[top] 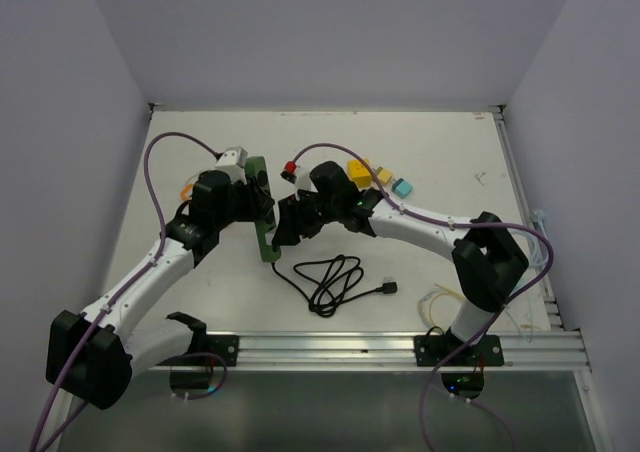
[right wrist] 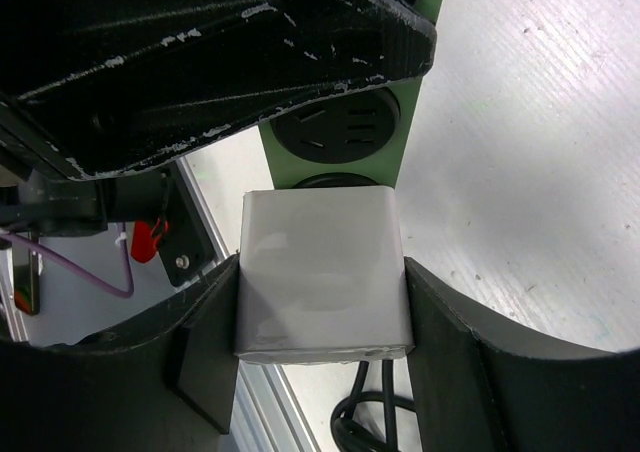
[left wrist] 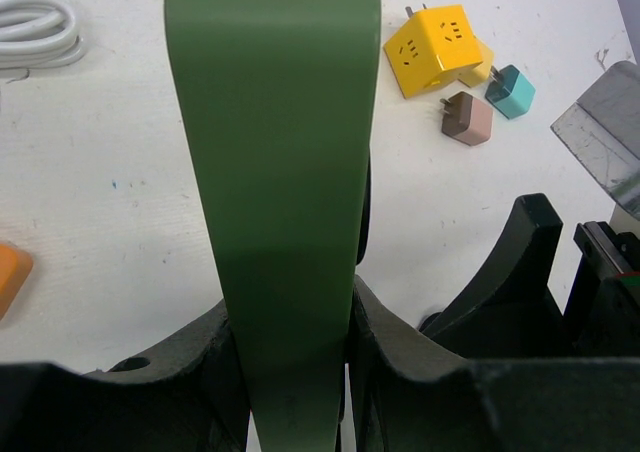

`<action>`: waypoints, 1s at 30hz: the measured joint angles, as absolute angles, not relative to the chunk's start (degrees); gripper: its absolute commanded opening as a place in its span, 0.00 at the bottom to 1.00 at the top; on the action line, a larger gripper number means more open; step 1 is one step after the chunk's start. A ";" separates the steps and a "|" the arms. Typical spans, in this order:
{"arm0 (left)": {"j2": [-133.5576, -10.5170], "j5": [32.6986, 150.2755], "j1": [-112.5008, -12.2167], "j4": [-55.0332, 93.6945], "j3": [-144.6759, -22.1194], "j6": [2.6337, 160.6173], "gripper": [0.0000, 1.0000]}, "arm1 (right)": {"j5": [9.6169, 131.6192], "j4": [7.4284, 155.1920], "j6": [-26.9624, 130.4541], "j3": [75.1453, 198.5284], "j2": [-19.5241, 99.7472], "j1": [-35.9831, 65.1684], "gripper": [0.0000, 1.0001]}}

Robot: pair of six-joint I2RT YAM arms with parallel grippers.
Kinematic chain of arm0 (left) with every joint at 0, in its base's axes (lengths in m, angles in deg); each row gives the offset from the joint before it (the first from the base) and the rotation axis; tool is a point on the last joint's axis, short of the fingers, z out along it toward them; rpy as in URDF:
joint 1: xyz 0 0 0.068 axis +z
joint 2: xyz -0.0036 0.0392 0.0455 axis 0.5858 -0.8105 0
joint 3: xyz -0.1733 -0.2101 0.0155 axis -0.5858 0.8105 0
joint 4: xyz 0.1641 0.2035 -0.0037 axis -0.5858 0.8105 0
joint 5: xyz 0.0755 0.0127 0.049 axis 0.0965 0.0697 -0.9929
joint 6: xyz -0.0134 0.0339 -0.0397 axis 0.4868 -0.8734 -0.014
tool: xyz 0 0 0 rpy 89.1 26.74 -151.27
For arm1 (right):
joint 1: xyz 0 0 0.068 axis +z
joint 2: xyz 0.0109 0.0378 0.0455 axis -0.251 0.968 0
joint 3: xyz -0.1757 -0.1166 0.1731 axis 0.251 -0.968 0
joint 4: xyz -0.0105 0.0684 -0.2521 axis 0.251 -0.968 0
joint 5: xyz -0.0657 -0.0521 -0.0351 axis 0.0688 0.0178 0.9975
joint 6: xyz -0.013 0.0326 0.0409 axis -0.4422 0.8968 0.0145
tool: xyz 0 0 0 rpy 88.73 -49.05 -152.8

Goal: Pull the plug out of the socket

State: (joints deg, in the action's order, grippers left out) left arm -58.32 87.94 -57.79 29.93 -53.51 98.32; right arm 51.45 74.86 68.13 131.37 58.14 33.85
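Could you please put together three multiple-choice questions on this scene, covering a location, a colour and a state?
1. Where does the black cable lie?
A. on the table, between the power strip and the front rail
B. against the back wall
C. on top of the yellow adapter

2. What colour is the power strip?
A. white
B. green
C. orange

3. How is the white plug placed?
A. lying loose on the table
B. held by the left gripper
C. seated against the strip, between the right gripper's fingers

Answers: 1 A, the top view shows it coiled there; 2 B, it is green in every view; 3 C, the right wrist view shows a finger at each side of it.
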 measured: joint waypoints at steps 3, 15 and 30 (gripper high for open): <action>-58.32 87.70 -57.90 29.95 -53.51 97.88 0.00 | 51.43 74.59 67.67 131.37 58.14 33.82 0.00; -56.81 83.74 -59.28 30.43 -53.51 96.96 0.00 | 48.22 73.76 64.35 131.37 57.55 31.94 0.00; -56.27 78.69 -61.07 27.30 -54.21 98.01 0.00 | 44.15 62.97 58.38 138.70 57.46 28.58 0.00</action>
